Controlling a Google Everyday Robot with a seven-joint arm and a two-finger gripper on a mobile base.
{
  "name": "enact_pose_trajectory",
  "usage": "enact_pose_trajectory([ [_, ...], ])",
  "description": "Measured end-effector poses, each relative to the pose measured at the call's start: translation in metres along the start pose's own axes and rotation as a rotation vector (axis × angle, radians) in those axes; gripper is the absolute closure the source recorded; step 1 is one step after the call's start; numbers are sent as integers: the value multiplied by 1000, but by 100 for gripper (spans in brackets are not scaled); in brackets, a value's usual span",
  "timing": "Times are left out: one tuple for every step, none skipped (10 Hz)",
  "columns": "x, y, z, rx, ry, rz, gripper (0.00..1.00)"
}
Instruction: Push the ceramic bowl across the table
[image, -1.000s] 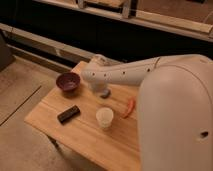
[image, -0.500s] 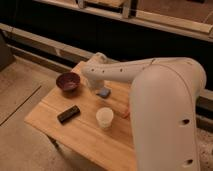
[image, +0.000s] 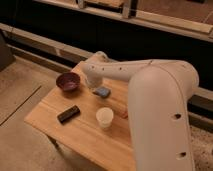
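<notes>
The ceramic bowl (image: 68, 81), small, dark maroon and glossy, sits near the far left corner of the light-wood table (image: 75, 135). My white arm reaches in from the right foreground over the far side of the table. Its gripper (image: 91, 84) hangs just to the right of the bowl, shut, close to the rim, with nothing seen held in it. It does not touch the bowl.
A white cup (image: 104, 118) stands mid-table. A dark rectangular bar (image: 68, 114) lies to its left. A blue-grey block (image: 102, 92) rests just right of the gripper. A small reddish item (image: 122, 113) peeks out beside the arm. A dark wall and ledge run behind the table.
The arm's big near segment has shifted a little in the view. The bowl, cup and bar stay where they were.
</notes>
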Motion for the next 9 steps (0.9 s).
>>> enact_pose_trajectory([
  [-1,3,1,-14,4,-24,100],
  [-3,8,2,-27,9,-54,100],
  [-7,13,2,-42,13,-90,100],
  [-10,15,2,-48,14,-113,100],
  [-13,17,2,-53,14,-136,100],
  [-16,19,2,-56,15,-152,100],
  [-20,19,3,-55,19,-160,100],
  [-22,17,5,-49,27,-161,100],
  [-25,15,10,-42,37,-160,100],
])
